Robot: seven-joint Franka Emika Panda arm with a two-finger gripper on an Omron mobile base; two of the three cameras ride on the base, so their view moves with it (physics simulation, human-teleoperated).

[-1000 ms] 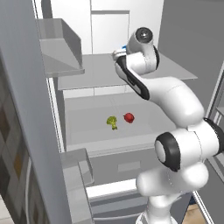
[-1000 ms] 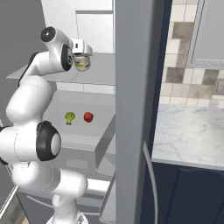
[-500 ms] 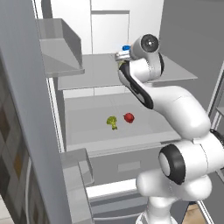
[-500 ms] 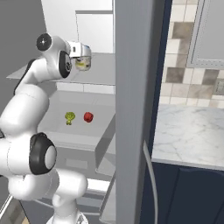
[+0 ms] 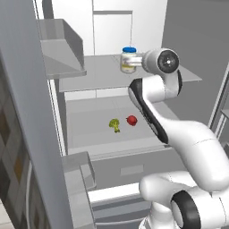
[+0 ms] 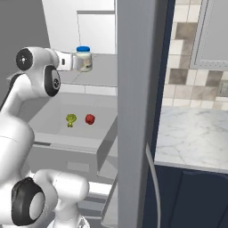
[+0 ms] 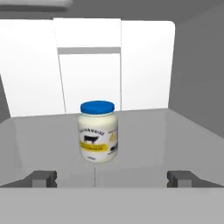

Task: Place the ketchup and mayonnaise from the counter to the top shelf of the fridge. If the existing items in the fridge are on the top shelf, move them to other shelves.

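The mayonnaise (image 5: 129, 60) (image 6: 83, 59) (image 7: 98, 132), a pale jar with a blue lid, stands upright on the fridge's top shelf (image 5: 89, 76) (image 6: 104, 67) (image 7: 43, 135). My gripper (image 5: 137, 61) (image 6: 74, 62) (image 7: 111, 177) is level with the jar, just short of it. It is open, its fingertips (image 7: 41, 177) wide apart and clear of the jar. One shelf down lie the existing items: a yellow-green floret (image 5: 115, 124) (image 6: 71, 119) and a red ball (image 5: 131, 120) (image 6: 90, 119). The counter (image 6: 191, 142) is at the right. The ketchup is out of view.
The open fridge door (image 5: 31, 134) with its grey bins (image 5: 62, 49) stands at the left. The other door's edge (image 6: 133, 98) rises in the middle of the right base view. My arm reaches over the lower shelf (image 5: 89, 134).
The hand has drawn back a little from the jar and the arm's elbow has swung. The jar stays put on the top shelf.
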